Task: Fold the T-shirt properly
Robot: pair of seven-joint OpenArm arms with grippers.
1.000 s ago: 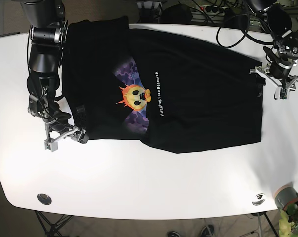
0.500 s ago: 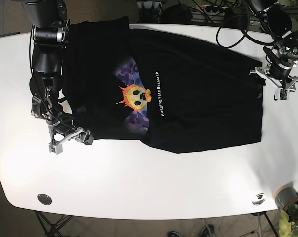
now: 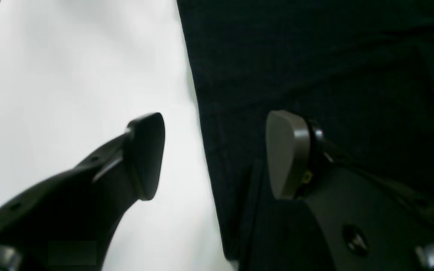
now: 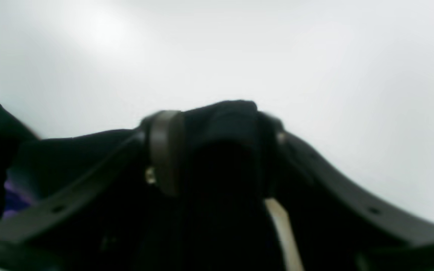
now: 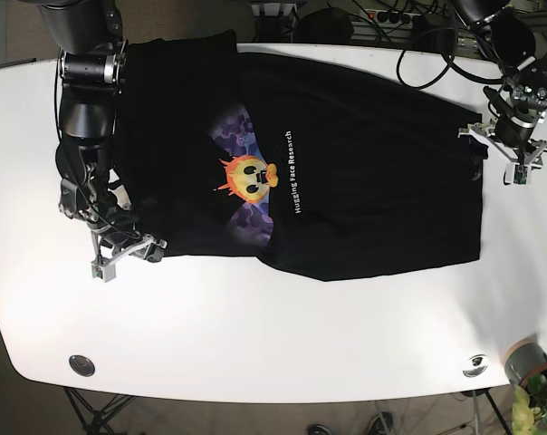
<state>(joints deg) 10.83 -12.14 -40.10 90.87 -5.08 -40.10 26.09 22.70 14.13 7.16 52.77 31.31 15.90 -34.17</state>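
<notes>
- Left wrist view: the left gripper (image 3: 215, 154) has its 2 jaws spread wide with nothing pinched. 1 finger (image 3: 145, 154) sits over the bare white table (image 3: 70, 75), the other over the black T-shirt (image 3: 315, 56). The shirt's straight edge runs between the 2 pads, nearer the pad over the table.
- Right wrist view: the right gripper (image 4: 217, 150) is pressed onto a bunched fold of the T-shirt (image 4: 236, 120), black cloth filling the gap between the pads and bulging past the tips. More cloth trails back under the gripper, with a small purple patch (image 4: 13, 195) at the lower left. Ahead of the tips lies only white table (image 4: 239, 49).
- Base view: the T-shirt (image 5: 364, 172) lies spread across the table (image 5: 273, 335), print up. The right gripper (image 5: 129, 254) is closing on the shirt's near corner on this view's left. The left gripper (image 5: 504, 149) stands at the shirt's opposite side edge, on this view's right, fingers apart. A yellow face graphic (image 5: 249, 178) lies between the 2 grippers, closer to the right one.
</notes>
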